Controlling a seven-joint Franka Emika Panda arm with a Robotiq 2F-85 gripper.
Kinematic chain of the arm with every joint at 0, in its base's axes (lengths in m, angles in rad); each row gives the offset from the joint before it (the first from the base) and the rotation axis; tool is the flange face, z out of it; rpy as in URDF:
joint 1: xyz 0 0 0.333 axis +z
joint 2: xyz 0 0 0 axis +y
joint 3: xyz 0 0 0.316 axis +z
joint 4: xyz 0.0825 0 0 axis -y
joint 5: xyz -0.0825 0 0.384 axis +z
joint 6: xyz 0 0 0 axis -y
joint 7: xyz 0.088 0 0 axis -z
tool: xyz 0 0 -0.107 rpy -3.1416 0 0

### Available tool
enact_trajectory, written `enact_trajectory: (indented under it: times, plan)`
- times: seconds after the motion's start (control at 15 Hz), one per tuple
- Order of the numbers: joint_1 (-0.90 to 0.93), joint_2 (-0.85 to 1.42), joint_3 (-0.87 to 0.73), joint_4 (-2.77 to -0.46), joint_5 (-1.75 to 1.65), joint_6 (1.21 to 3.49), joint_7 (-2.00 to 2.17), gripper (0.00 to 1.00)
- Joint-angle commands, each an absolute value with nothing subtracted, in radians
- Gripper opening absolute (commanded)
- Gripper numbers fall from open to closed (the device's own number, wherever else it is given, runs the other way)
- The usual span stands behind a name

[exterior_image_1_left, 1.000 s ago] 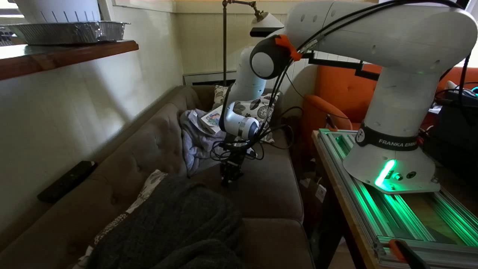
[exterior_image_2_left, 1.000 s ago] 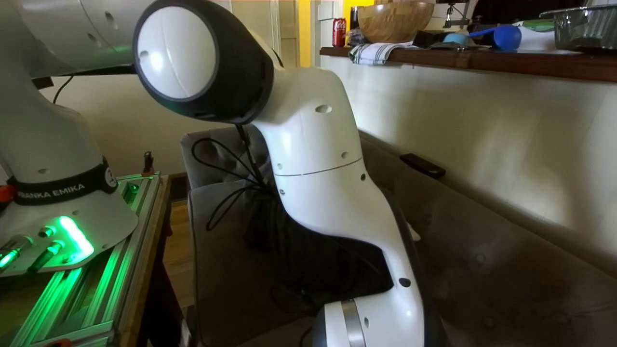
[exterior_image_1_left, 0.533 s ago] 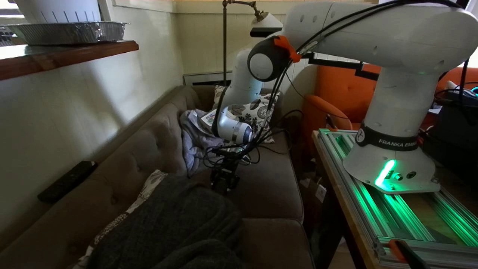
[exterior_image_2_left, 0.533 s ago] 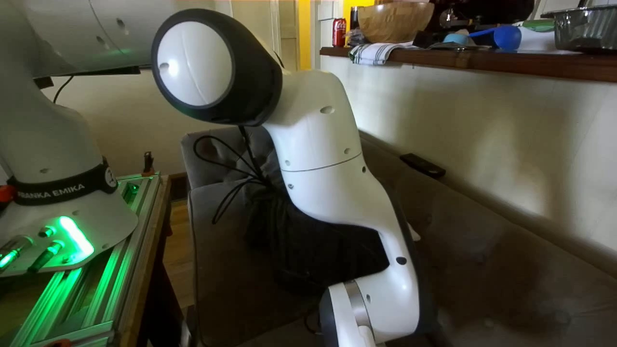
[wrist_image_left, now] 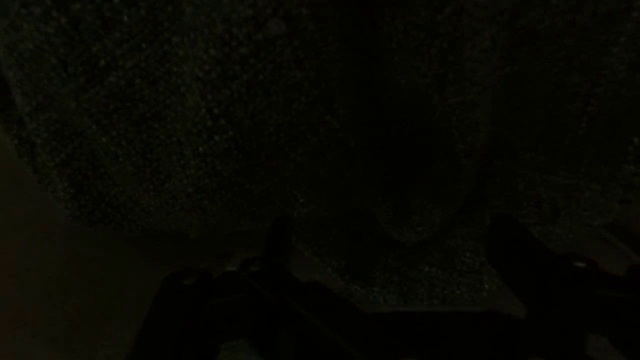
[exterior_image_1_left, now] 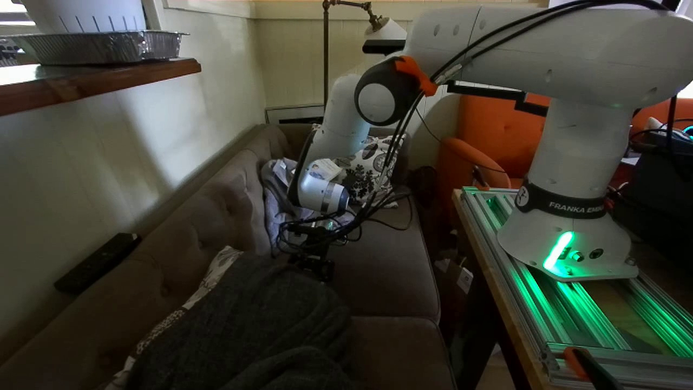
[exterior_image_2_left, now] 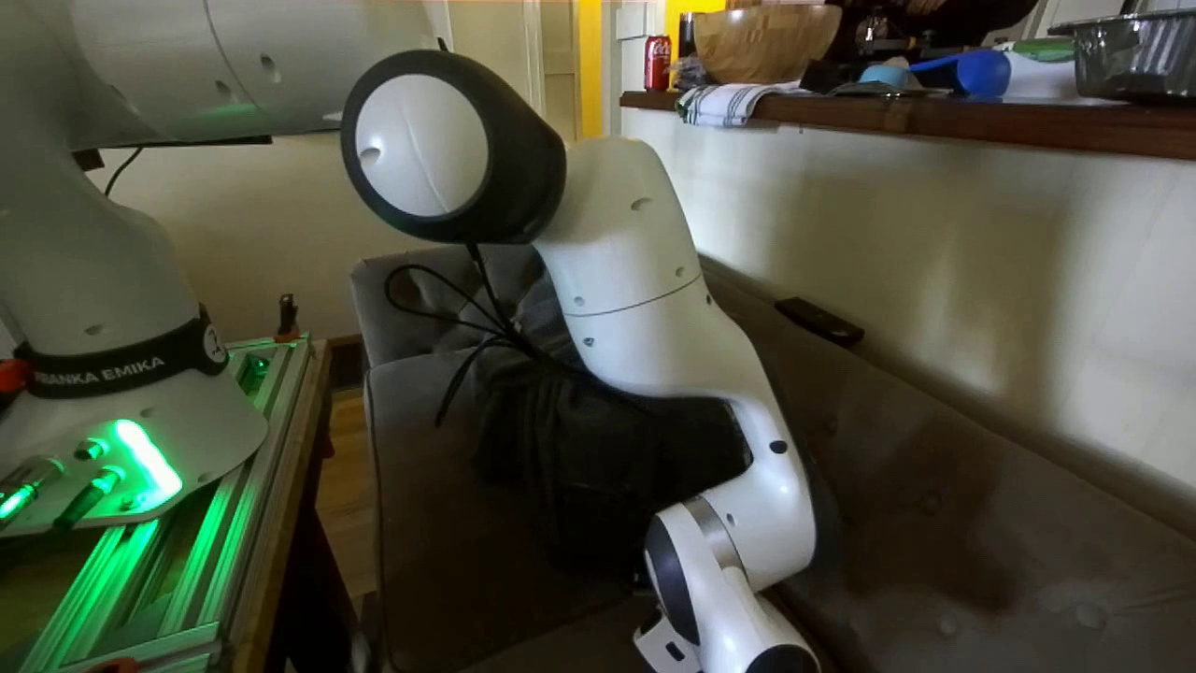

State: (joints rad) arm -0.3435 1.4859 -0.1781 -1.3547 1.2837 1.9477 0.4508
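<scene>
Arm (exterior_image_1_left: 541,65) rises off an upright base (exterior_image_1_left: 601,238), green light (exterior_image_1_left: 557,251) lit on it. Upper stretch near level out to a dark elbow joint (exterior_image_1_left: 377,103), forearm (exterior_image_1_left: 344,119) slanting down. Wrist (exterior_image_1_left: 322,194) bent, low over the sofa (exterior_image_1_left: 390,260), between its backrest and front edge; cables (exterior_image_1_left: 352,223) looped around the wrist. Hand (wrist_image_left: 390,225) tilts well away from straight down, fingers (wrist_image_left: 515,255) spread well apart. Very dark there, can't make out finer detail.

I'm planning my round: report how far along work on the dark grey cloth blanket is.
Done, apparently: the approach; the black two-fingered gripper is close to the dark grey cloth blanket.
In hand: likely positioning, jaws apart, no grip visible.
Left: any grasp; the blanket lies heaped on the brown tufted sofa.
</scene>
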Motion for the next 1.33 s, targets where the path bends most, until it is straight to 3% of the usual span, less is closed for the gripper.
enact_trajectory:
  times: [0.0, 0.67, 0.73, 0.87, 1.27]
  plan:
    - [-0.351, 1.485, -0.135, -1.326, 1.194, 1.983, 0.537, 1.0]
    - [-0.272, 1.484, -0.115, -1.347, 1.201, 2.242, 0.559, 0.99]
    - [-0.266, 1.484, -0.117, -1.35, 1.194, 2.239, 0.567, 0.74]
    - [-0.26, 1.485, -0.119, -1.355, 1.191, 2.241, 0.568, 0.71]
    - [-0.265, 1.487, -0.126, -1.365, 1.175, 2.218, 0.576, 0.29]
